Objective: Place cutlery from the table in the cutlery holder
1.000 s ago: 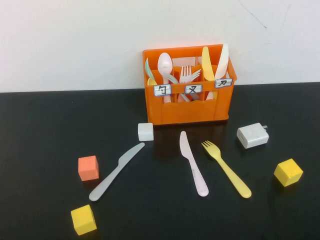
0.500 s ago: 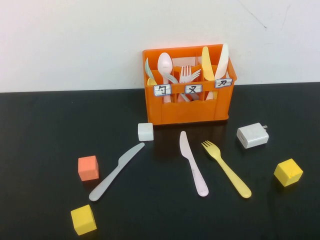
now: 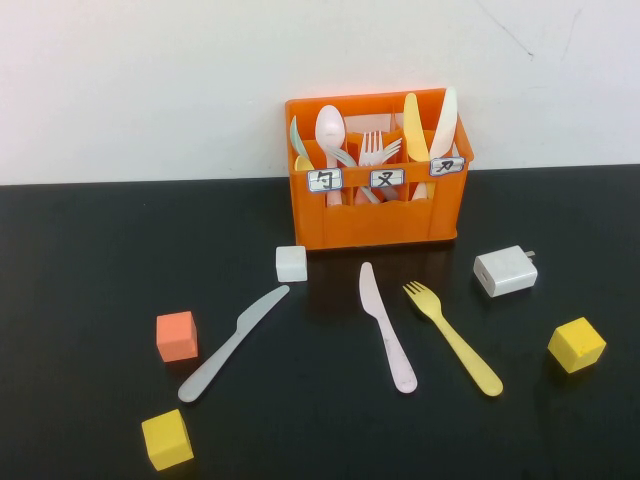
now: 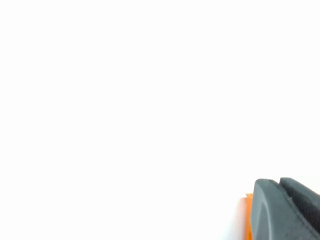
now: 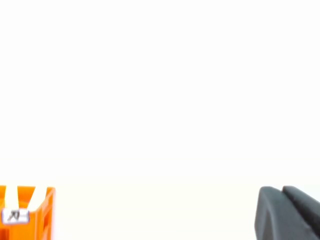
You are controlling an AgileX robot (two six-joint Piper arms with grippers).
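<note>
The orange cutlery holder [image 3: 378,215] stands at the back of the black table, with spoons, forks and knives upright in its three labelled compartments. On the table in front of it lie a grey knife [image 3: 232,343], a pink knife [image 3: 387,327] and a yellow fork [image 3: 453,338]. Neither arm shows in the high view. My left gripper [image 4: 285,210] shows only as a dark part at the edge of the left wrist view, beside a sliver of the holder [image 4: 247,215]. My right gripper [image 5: 287,215] shows the same way, far from the holder [image 5: 30,220].
A white cube [image 3: 291,263] sits by the holder's front left corner. An orange cube [image 3: 176,336] and a yellow cube [image 3: 166,439] lie left of the grey knife. A white charger [image 3: 505,271] and another yellow cube [image 3: 576,345] lie to the right.
</note>
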